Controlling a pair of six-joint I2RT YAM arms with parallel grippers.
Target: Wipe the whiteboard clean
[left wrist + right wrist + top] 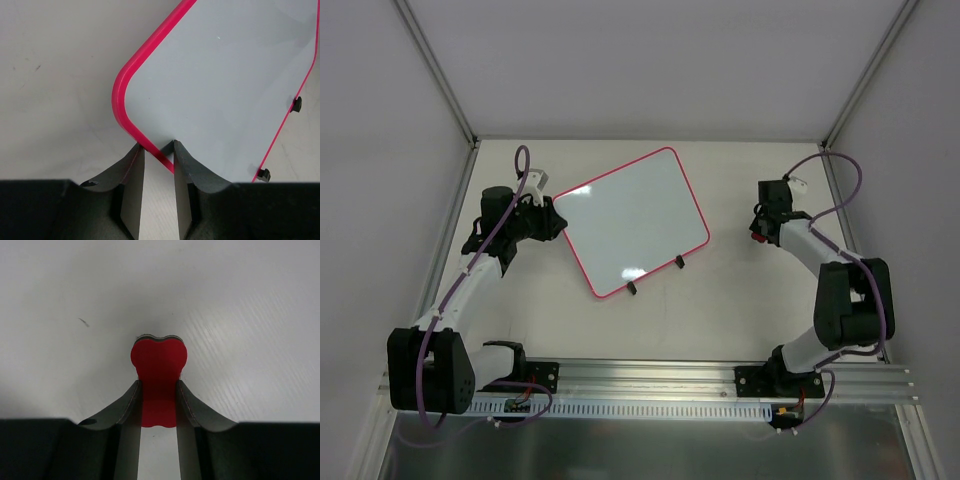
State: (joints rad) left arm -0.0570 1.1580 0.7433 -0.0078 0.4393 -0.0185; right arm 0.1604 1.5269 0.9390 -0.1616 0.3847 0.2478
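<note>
Whiteboard [632, 222] is tilted, its left corner lifted off the table [720, 300], a little left of centre and turned at a slant, one long side running from near-left up to far-right. Pink-red frame all round, surface plain glossy white. Two black stand feet [680, 262] sit on the near long edge, pointing toward the arm bases. Left gripper [552, 215] is at the board's left corner. In the left wrist view its fingertips [142, 150] stand a narrow gap apart, with the frame of the whiteboard [225, 85] crossing slantwise between them just below the rounded corner; one tip sits outside the frame over bare table, the other over the white surface. Both tips are at the frame, pinching it. Both feet [297, 104] show along the board's right edge in that view. Right gripper [760, 232] is well apart from the board, out to its right, over bare table. In the right wrist view, the right gripper [159, 385] has its jaws closed against the waist of a red bow-shaped eraser [159, 360], the lobed end sticking out past the fingertips, a thin dark layer showing at that end. A speck of the eraser [757, 238] shows red under the gripper from above.
</note>
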